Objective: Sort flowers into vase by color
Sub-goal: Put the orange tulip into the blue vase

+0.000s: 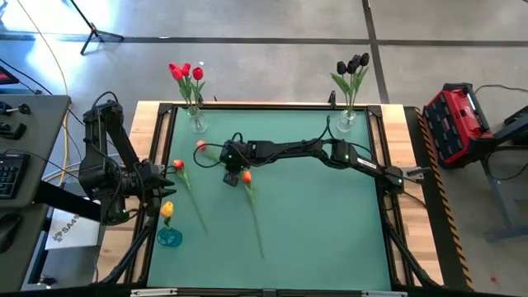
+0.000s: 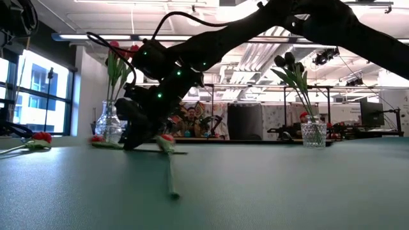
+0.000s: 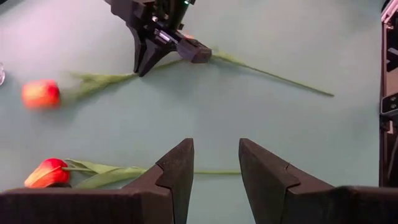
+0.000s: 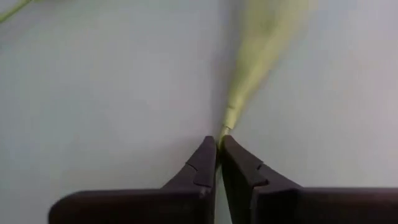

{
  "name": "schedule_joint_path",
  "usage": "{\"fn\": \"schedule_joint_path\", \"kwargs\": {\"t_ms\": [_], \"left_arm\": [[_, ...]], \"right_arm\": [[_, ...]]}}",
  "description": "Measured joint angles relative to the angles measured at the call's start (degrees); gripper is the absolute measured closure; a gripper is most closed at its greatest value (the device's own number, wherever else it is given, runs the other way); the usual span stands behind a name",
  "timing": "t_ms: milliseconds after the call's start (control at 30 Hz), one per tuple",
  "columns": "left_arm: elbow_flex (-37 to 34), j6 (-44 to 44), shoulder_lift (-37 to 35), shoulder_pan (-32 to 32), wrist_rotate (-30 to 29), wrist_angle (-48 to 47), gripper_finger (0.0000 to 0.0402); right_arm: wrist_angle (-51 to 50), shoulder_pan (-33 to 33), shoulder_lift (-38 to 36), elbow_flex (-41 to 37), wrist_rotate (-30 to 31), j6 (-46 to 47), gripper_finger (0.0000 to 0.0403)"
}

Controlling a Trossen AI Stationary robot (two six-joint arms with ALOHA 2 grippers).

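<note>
While the orange tulip (image 1: 247,176) lies mid-table with bare green mat (image 1: 330,223) all round, my right gripper (image 1: 232,175) pinches its stem, fingers nearly closed. My left gripper (image 3: 216,168) waits at the left edge, parted, empty.

Green table (image 1: 330,223) filling the frame's centre, carrying three vases: red tulips (image 1: 186,74) upper left, dark tulips (image 1: 353,66) upper right, blue vase (image 1: 169,237) lower left. Lying flat left of centre: three orange tulips (image 1: 178,166) (image 1: 247,176).
</note>
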Motion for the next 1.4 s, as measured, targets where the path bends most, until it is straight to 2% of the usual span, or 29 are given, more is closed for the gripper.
{"fn": "schedule_joint_path", "kwargs": {"t_ms": [133, 233, 300, 533, 767, 900, 1033, 1233, 1400], "left_arm": [[0.0, -0.3, 0.0, 0.1, -0.7, 0.0, 0.0284], [0.0, -5.6, 0.5, 0.1, -6.2, -1.1, 0.0284], [0.0, -9.0, 0.9, 0.1, -7.9, -2.4, 0.0284], [0.0, -10.0, 2.0, 1.9, -7.9, -2.6, 0.0284], [0.0, -6.6, 2.4, 4.4, -4.9, -2.5, 0.0287], [0.0, -7.0, 3.1, 4.8, -5.9, -2.6, 0.0303], [0.0, -7.7, 4.3, 4.8, -9.1, -2.5, 0.0320], [0.0, -8.6, 5.1, 4.8, -14.0, -2.5, 0.0333], [0.0, -5.4, 5.0, 4.8, -23.7, -2.5, 0.0335]], "right_arm": [[0.0, 0.1, -0.3, -0.1, -0.2, 1.3, 0.0394], [0.4, 0.5, -0.8, -0.3, 0.0, 1.4, 0.0400], [1.4, 0.6, -1.3, -0.4, -0.4, 1.5, 0.0400], [0.9, 0.3, -5.0, -0.5, -3.8, -0.3, 0.0402], [-1.9, -1.1, -10.5, -0.5, -3.0, -1.9, 0.0402], [-1.1, -0.8, -13.8, -0.3, -2.9, -2.5, 0.0402], [-0.3, 0.2, -16.9, -0.3, -1.1, -3.2, 0.0403], [6.3, 1.7, -20.9, -0.3, 1.5, -4.6, 0.0403], [16.4, 4.0, -21.7, -0.3, 0.4, -6.3, 0.0403]]}}
